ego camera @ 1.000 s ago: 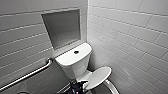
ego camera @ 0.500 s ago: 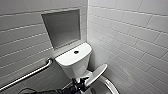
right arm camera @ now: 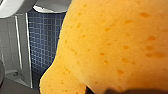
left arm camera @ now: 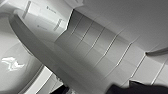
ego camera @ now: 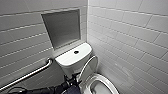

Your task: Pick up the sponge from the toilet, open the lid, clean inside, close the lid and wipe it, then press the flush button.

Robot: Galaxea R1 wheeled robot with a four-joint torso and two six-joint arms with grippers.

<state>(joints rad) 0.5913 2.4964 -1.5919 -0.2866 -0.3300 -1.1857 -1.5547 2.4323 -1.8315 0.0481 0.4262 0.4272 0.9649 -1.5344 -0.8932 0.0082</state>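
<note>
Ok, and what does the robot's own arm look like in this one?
In the head view the left arm is black and rounded like a tube, with a dark navy section near the wrist. Its hand is black and angular. A thin dark cable loops beside the arm. No markings can be read.

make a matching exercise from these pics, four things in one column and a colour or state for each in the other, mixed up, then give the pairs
Things
1. sponge
2. lid
3. flush button
4. grab bar

Descriptions
A. small, round and dark, in the middle of the white tank top
B. bright orange, dotted with little pores
C. metal, fixed along the tiled wall beside the tank
D. white, raised off the bowl

Pairs: 1-B, 2-D, 3-A, 4-C
</note>
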